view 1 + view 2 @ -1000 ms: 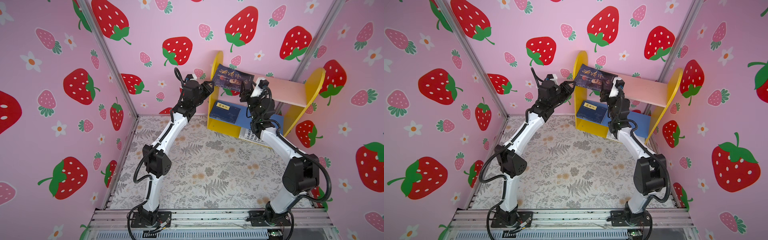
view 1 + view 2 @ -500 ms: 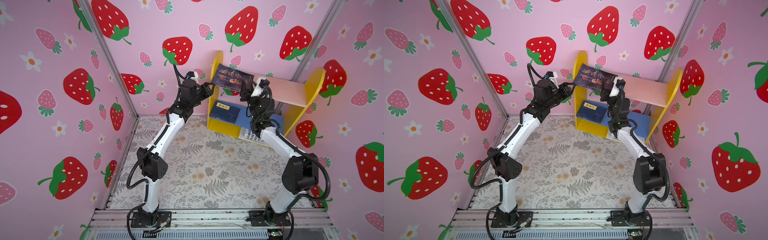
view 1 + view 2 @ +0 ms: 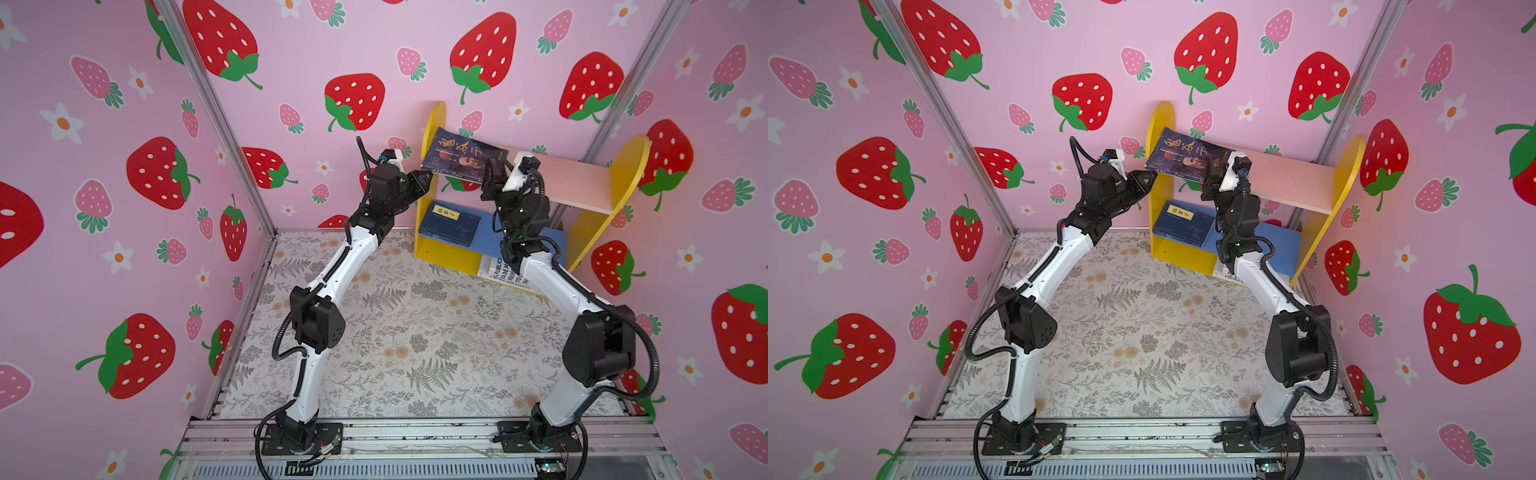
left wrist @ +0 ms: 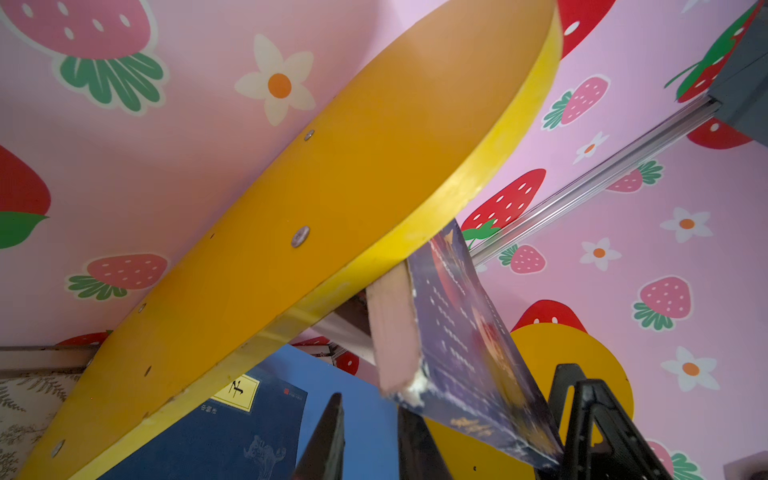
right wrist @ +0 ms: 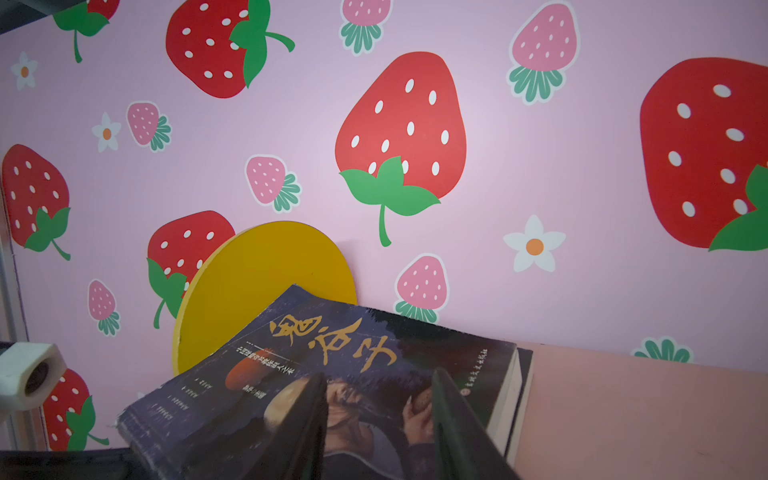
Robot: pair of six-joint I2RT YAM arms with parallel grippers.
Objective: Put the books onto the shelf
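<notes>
Left end effector [image 3: 424,179]: black tapered fingers [image 4: 328,440] with only a narrow slit between them and nothing in it. The tips sit just beside a lower corner of the dark book [image 3: 465,160]. Contact can't be resolved (the wrist view shows a frayed, whitish corner just ahead of the fingertips).

Right end effector [image 5: 378,374]: fingers about half apart, side by side over the cover, not clamped on the book's edges. Whether they press on it, cannot tell.

Dark book: glossy cover with large gold characters, a painted face and a pale page block along one edge. It lies tilted between the two end effectors on the pale pink upper board of the shelf [image 3: 577,183]. One end is against the round-topped yellow side panel and the front overhangs the board.

Below the left end effector: navy book [image 3: 451,226], matt cover with a yellow label, flat on the blue lower board.

Under the right arm, at the shelf's foot: white book [image 3: 500,270] with black lettering, mostly hidden.

Shelf: flat painted boards, with metal screw heads [image 4: 300,237] in the yellow side.

Desk [image 3: 415,332]: cloth with a grey fern print and tan flowers, below and behind both end effectors.
</notes>
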